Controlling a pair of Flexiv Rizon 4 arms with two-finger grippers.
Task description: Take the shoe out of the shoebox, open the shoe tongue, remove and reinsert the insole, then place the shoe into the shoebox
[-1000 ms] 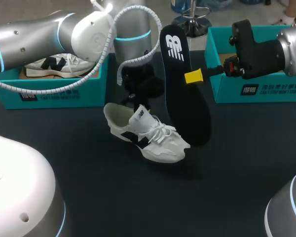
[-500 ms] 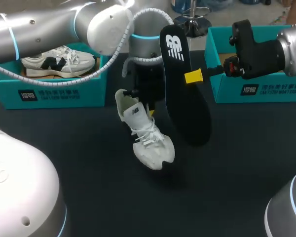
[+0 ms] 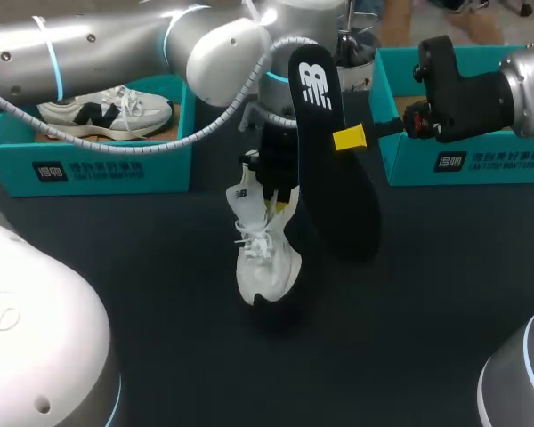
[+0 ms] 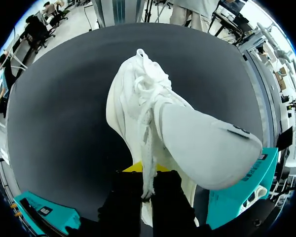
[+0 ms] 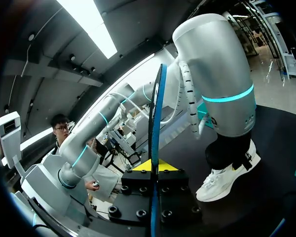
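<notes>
Both tips of the left tool pinch the shoe.

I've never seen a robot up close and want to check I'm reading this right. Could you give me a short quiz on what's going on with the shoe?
1. True or false: the right hand holds the black insole flat on the table.
2. Which way does the toe of the white shoe in the left hand point? A) up B) down at the table C) into a box
3. What lies in the teal box on the left?

Key:
1. False. The black insole stands upright, pinched in the right hand.
2. B
3. A second shoe, white with dark markings.
</notes>
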